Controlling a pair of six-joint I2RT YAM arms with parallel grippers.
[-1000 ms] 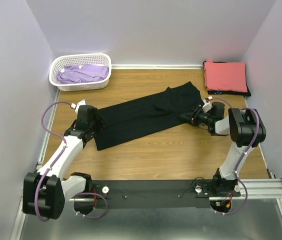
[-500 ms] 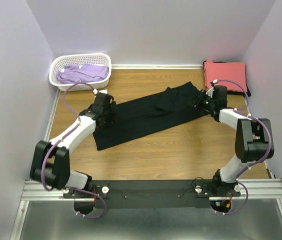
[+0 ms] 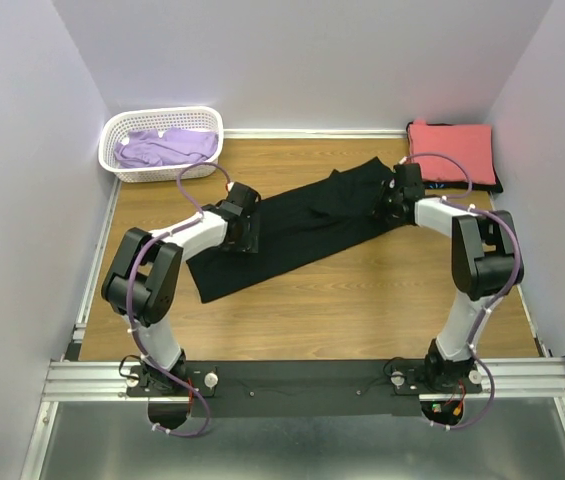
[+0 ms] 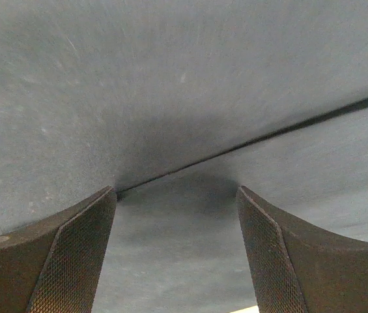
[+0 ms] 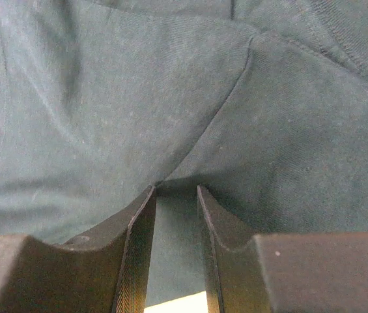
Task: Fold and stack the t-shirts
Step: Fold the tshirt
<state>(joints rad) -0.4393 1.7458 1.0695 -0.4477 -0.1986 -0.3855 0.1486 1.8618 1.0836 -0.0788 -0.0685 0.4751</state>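
The black t-shirt [image 3: 307, 222] lies as a long folded strip slanting across the table. My left gripper [image 3: 250, 232] rests on its left part. In the left wrist view the left gripper [image 4: 176, 190] is open wide, tips pressed onto the cloth [image 4: 184, 85] beside a fold line. My right gripper [image 3: 390, 200] sits on the shirt's right end. In the right wrist view the right gripper [image 5: 176, 189] shows a narrow gap, tips dug into the fabric [image 5: 105, 98], where creases meet. A coral-red tee [image 3: 452, 150] lies folded at the back right on a dark one [image 3: 497, 184].
A white lattice basket [image 3: 112, 160] at the back left holds a crumpled lavender tee [image 3: 167, 147]. Walls close the table on the left, back and right. The arms' metal rail [image 3: 292, 380] runs along the near edge.
Both arms swung inward. The left gripper travelled right from the shirt's left end onto the cloth. The right gripper shifted toward the back onto the shirt's right end. The shirt barely moved.
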